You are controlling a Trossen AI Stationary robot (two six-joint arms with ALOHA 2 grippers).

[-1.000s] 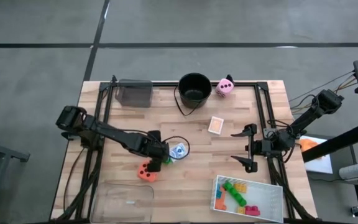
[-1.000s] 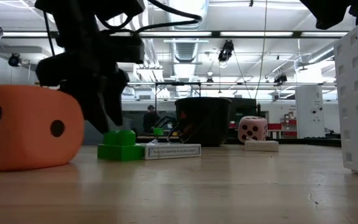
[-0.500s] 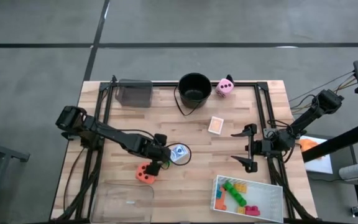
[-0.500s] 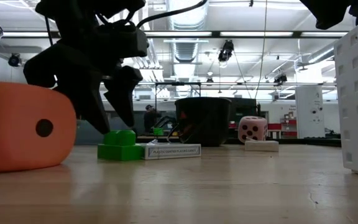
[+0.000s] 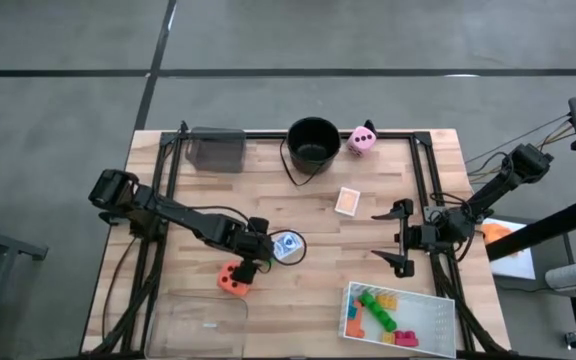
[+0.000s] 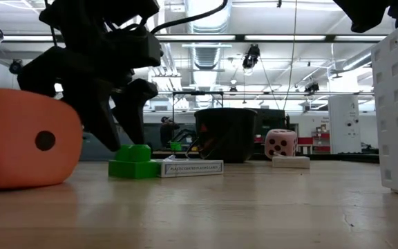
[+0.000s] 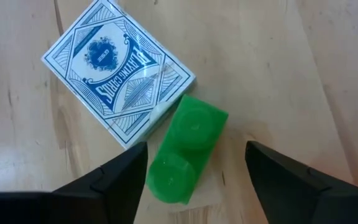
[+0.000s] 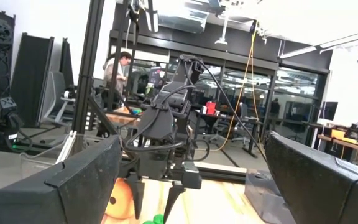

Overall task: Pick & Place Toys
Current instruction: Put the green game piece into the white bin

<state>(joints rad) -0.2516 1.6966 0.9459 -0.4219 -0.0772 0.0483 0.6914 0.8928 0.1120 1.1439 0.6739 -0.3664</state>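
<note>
The green brick (image 7: 188, 149), lying on the bench beside the card pack (image 7: 118, 83), is being straddled by the open, empty left end effector (image 7: 194, 168). Several bricks are being held in the white tray (image 5: 446, 305); both dice and cards are being left out.

Wooden table (image 5: 318, 225) carries bucket (image 5: 313, 143), pink die (image 5: 361, 140), orange die (image 5: 234, 279), card deck (image 5: 286, 245), green brick (image 7: 187, 149), trays (image 5: 398, 313)

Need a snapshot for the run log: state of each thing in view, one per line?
left tool: open, straddling the green brick
right tool: open, empty, waiting at the table's right side
green brick: flat on the table, touching the card deck
card deck: lying flat
orange die: on the table
pink die: beside the bucket
black bucket: upright
</note>
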